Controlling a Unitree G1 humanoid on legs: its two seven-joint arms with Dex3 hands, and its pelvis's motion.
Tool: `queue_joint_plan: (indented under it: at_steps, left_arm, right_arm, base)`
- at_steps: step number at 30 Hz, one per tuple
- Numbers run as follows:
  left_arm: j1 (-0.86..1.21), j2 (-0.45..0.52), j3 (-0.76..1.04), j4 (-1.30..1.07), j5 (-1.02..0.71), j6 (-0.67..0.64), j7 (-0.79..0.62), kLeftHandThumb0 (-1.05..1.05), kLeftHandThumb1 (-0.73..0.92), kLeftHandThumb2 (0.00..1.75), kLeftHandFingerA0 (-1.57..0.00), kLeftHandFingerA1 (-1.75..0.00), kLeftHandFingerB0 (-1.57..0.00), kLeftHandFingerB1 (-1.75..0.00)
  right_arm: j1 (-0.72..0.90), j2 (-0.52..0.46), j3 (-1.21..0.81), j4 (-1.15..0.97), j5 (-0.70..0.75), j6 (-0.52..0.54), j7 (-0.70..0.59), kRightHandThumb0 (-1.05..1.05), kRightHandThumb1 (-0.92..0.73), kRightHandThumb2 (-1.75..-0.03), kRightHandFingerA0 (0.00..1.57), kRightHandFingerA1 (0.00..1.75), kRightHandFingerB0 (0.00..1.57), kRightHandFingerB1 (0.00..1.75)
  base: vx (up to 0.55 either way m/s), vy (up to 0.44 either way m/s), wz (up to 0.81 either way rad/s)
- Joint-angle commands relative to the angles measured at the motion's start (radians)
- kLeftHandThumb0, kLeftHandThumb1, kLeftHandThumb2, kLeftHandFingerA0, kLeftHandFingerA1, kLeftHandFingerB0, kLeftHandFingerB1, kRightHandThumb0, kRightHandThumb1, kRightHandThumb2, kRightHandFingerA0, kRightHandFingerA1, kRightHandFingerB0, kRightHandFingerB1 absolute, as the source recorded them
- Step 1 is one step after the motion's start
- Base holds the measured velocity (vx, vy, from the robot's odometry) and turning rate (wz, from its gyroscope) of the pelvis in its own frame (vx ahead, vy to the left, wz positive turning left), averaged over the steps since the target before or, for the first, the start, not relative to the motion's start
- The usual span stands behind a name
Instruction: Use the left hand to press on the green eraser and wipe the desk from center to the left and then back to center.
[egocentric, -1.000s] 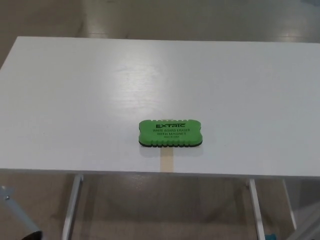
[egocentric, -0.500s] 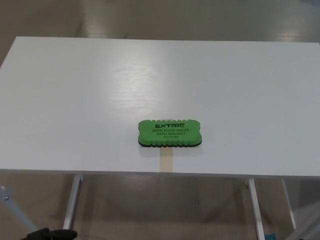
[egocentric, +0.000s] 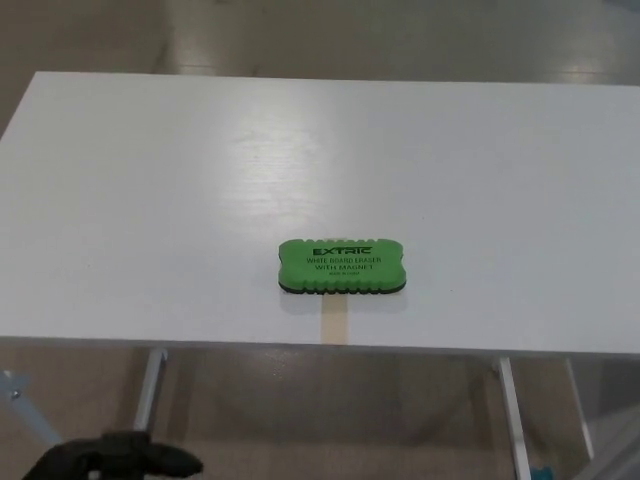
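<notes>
At the bottom left corner of the head view, the left robot hand (egocentric: 115, 458) has come up into sight: a second ago only a sliver of black showed at the frame's lower edge, half a second ago a low dark strip, and now a rounded black mass with one finger reaching toward picture right. It sits below the near edge of the counter (egocentric: 120, 200), in front of the left leg, well apart from the green eraser (egocentric: 340, 267).
</notes>
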Motion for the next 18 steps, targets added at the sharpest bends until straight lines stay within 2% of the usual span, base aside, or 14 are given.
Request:
queue_joint_plan:
  at_steps: [1,4,7,11,15,18]
  left_arm:
    - [-0.007,0.201,-0.193,-0.593,-0.389,0.372,-0.437,-0.28,0.73,0.62,-0.91,-0.51,-0.88,-0.49]
    - [-0.097,0.185,-0.215,-0.714,-0.464,0.444,-0.369,-0.23,0.75,0.63,-0.90,-0.52,-0.86,-0.49]
    - [-0.133,0.171,-0.215,-0.743,-0.475,0.455,-0.333,-0.23,0.76,0.63,-0.90,-0.52,-0.86,-0.49]
    - [-0.190,0.125,-0.200,-0.776,-0.402,0.443,-0.211,-0.25,0.78,0.64,-0.90,-0.51,-0.85,-0.48]
    - [-0.294,0.033,-0.191,-0.793,-0.329,0.511,-0.035,-0.26,0.76,0.64,-0.96,-0.53,-0.87,-0.49]
    - [-0.343,-0.012,-0.188,-0.781,-0.302,0.543,0.017,-0.25,0.77,0.64,-0.97,-0.53,-0.89,-0.49]
  right_arm:
    - [0.001,-0.028,0.011,0.047,0.009,-0.036,0.063,-0.44,-0.80,-0.65,0.79,0.55,0.57,0.38]
    - [0.002,-0.032,0.019,0.050,-0.007,-0.034,0.047,-0.43,-0.80,-0.65,0.79,0.55,0.57,0.38]
    - [0.009,-0.035,0.024,0.049,-0.013,-0.036,0.046,-0.43,-0.80,-0.64,0.79,0.55,0.57,0.38]
    - [0.013,-0.035,0.022,0.051,-0.002,-0.045,0.062,-0.43,-0.80,-0.64,0.79,0.55,0.58,0.38]
    - [0.015,-0.036,0.028,0.044,-0.010,-0.051,0.048,-0.43,-0.79,-0.64,0.79,0.55,0.58,0.38]
    - [0.014,-0.034,0.029,0.046,-0.009,-0.054,0.045,-0.44,-0.79,-0.64,0.80,0.55,0.58,0.38]
  base:
    - [0.00,0.000,0.00]
    - [0.00,0.000,0.00]
    - [0.00,0.000,0.00]
    - [0.00,0.000,0.00]
    - [0.00,0.000,0.00]
    - [0.00,0.000,0.00]
